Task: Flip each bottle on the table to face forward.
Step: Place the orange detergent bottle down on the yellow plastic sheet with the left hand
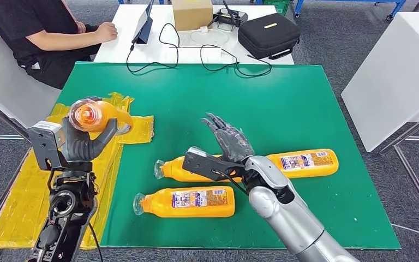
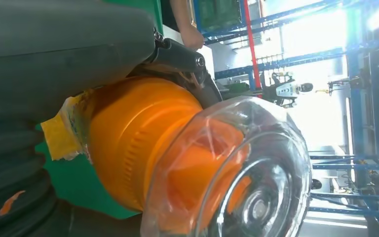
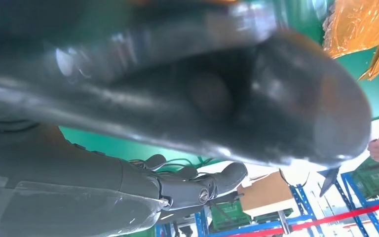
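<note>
Your left hand is wrapped around an orange bottle and holds it lifted above the green table's left edge, over the crumpled yellow plastic sheet that drapes off that side; the bottle's clear cap points up toward the head camera. In the left wrist view that same cap looms close, with the orange shoulder behind it and your dark fingers curled round the body. Your right hand holds nothing: its fingers are spread and stretched forward above the middle of the table, near its front half, and in the right wrist view the thick thumb and the darker fingers stand well apart. Three more orange bottles lie flat on the table. Two bottles lie crosswise in a row under your right wrist, the left one's cap to the left, the right one's label up, both partly hidden by the arm. The front bottle lies just nearer the front edge, parallel, cap also to the left, label up. Beyond the far edge, a person sits at a white table carrying a black case, a cardboard box and cables.
</note>
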